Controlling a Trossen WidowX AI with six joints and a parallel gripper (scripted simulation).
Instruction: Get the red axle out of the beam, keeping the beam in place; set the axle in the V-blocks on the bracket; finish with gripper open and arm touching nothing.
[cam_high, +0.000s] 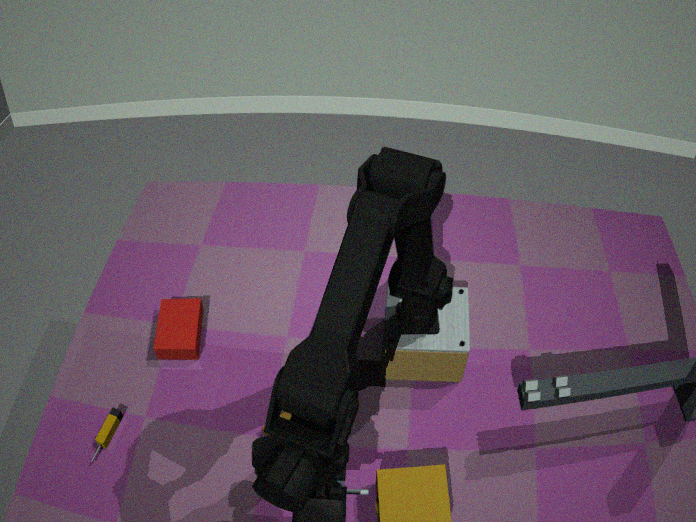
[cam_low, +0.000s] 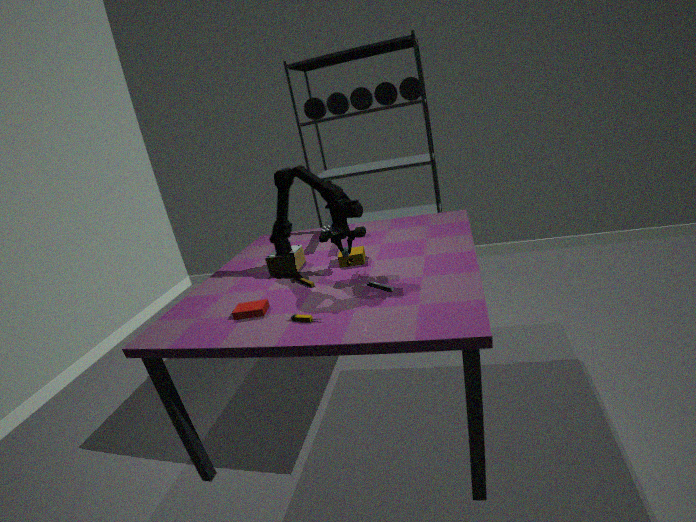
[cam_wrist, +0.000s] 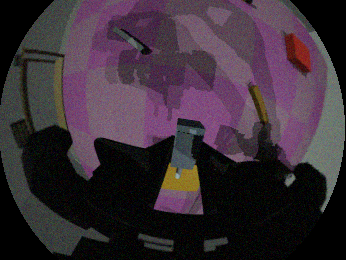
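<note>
And it's a pink-and-mauve checkered tabletop (cam_high: 252, 213) (cam_low: 449, 269) (cam_wrist: 115, 105), with a bright red block (cam_high: 178, 328) (cam_low: 250, 309) (cam_wrist: 298, 52)! Solid yellow on the box (cam_high: 414, 494) (cam_low: 351, 257) (cam_wrist: 183, 179), black all over the arm (cam_high: 354, 269) (cam_low: 282, 207), dark grey along the bracket (cam_high: 607, 380), and white on its little blocks (cam_high: 561, 381). Yellow and black for the screwdriver (cam_high: 107, 429) (cam_low: 302, 318)!
</note>
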